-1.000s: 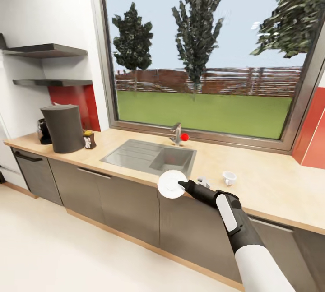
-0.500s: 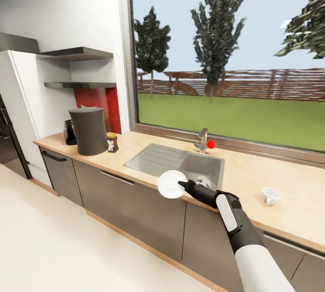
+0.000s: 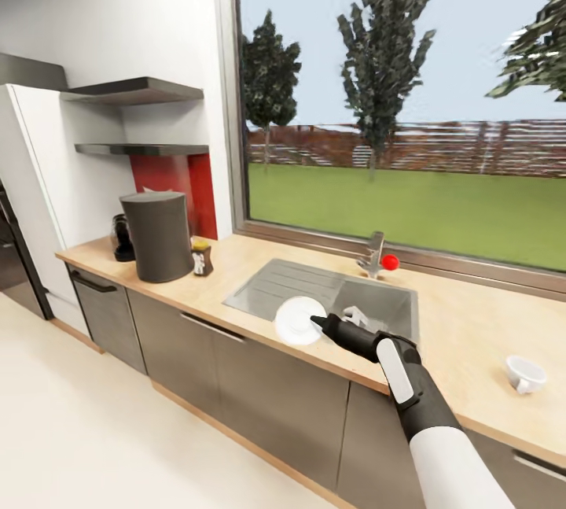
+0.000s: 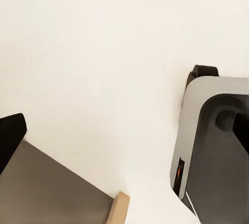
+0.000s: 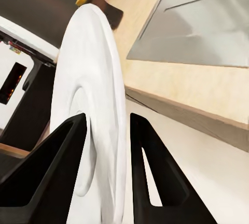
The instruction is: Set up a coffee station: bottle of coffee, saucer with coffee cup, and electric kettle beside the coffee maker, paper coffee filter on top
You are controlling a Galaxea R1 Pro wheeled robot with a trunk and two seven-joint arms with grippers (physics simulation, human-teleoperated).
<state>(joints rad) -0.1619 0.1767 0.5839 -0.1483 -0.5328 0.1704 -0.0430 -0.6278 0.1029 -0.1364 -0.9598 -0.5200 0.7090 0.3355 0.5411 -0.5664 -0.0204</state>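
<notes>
The right claw (image 3: 314, 322) is clamped on the rim of the small flat round white saucer (image 3: 298, 321), which it carries nearly on edge in the air over the front edge of the long light-wood table (image 3: 236, 273), just in front of the inset steel sink (image 3: 326, 296). In the right wrist view both black fingers (image 5: 62, 151) pinch the plate's edge, one on each face. The left claw's opening cannot be judged (its wrist view catches mostly pale floor and a cabinet corner).

Step in hand, as judged: transporting the saucer to a spot beside the tall dark-grey matte cylindrical coffee maker (image 3: 159, 235). To do it well, the plate should be turned flat before release, lowered until it touches the wood, and set on the bare wood near the small brown coffee bottle with the yellow-orange cap (image 3: 202, 256), without knocking it.

Count:
- One saucer.
- One coffee maker.
- One bottle.
- One black-lidded glass electric kettle (image 3: 121, 238), partly behind the coffee maker.
- One tiny white coffee cup (image 3: 524, 374), standing upright on the table well apart to the right.
- Two dark wall shelves (image 3: 134, 89).
</notes>
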